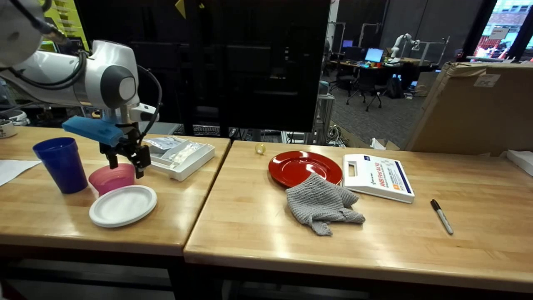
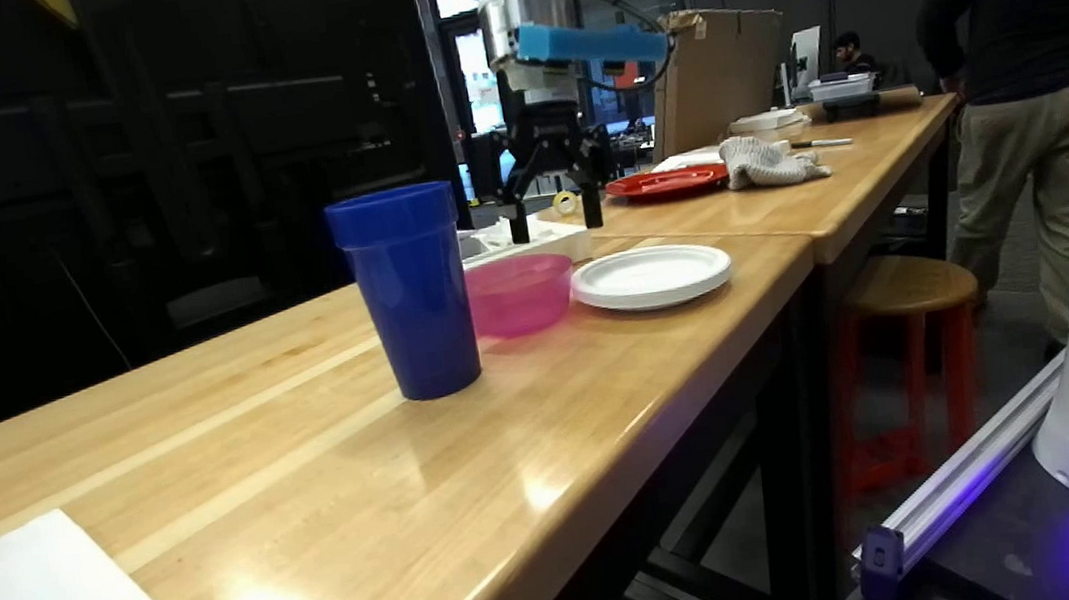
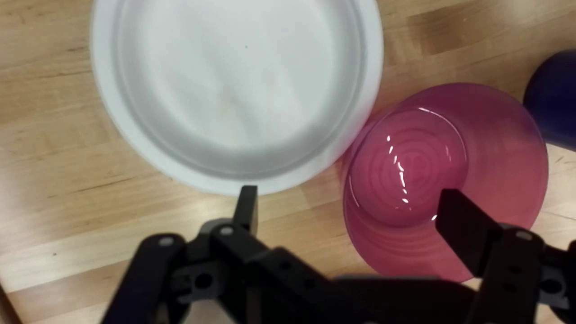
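I'm hovering the claw, spread wide and empty, near the bowl that's sitting between the white plates and cup; I'm thinking slow, centred moves, since both are crowding it.

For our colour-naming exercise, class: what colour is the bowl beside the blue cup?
The bowl is pink; it shows best in the wrist view.

Above the black gripper with pale round screws come a blue bar, silver collar and white, grey-capped arm with looping black cables.
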Motion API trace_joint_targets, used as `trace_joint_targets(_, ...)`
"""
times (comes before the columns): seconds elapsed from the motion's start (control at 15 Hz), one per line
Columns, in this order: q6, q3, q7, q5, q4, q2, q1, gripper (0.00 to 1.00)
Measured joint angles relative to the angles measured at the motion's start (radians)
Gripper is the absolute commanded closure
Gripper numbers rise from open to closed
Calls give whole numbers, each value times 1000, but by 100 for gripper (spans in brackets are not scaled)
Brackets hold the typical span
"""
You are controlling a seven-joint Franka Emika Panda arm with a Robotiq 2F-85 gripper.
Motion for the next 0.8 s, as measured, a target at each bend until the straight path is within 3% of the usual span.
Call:
trace_joint_targets(0.4,1,6,-52,-50,40,66,13,0)
trace_joint_targets(0.47,1,6,-60,-54,45,75,13,4)
trace_joint_targets(0.6,3,5,-79,-58,52,89,13,29)
trace_joint_targets(0.67,5,5,-89,-58,53,95,13,29)
trace_joint_targets(0.8,9,4,-108,-58,54,104,13,43)
